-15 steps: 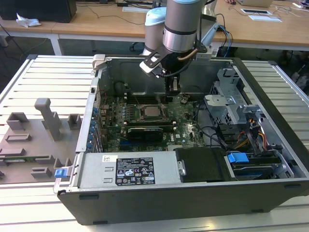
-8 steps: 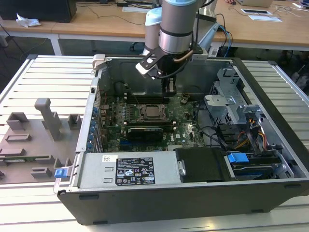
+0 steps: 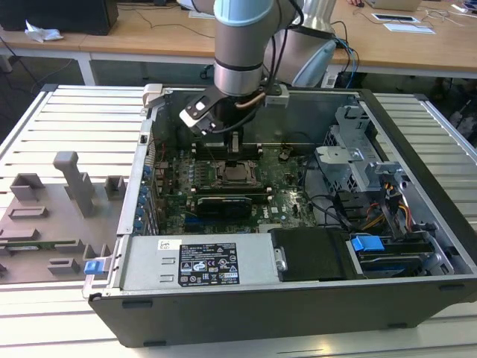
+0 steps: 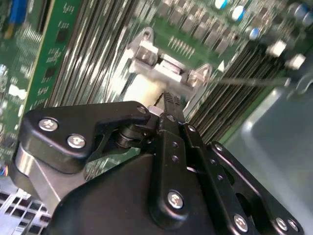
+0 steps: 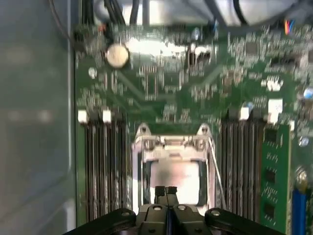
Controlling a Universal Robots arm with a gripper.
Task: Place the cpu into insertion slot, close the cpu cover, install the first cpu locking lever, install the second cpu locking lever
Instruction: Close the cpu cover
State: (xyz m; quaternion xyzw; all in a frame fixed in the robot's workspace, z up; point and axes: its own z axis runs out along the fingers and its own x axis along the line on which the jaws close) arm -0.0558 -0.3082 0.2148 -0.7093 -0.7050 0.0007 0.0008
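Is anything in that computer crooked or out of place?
One thing: a thin wire lever beside the cpu cover angles away over the memory slots, seemingly unlatched rather than lying flat. The cpu sits square in the cover's window, beneath the shut pincer. Nothing looks damaged.

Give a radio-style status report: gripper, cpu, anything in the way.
Gripper shut, tips just over cpu. Cpu seated, cover looks down around it. Lever alongside, clear of tips.

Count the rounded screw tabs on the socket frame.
2, at the two corners of the frame edge farthest from the end effector: one tab, the other tab. More may be hidden beneath the end effector.
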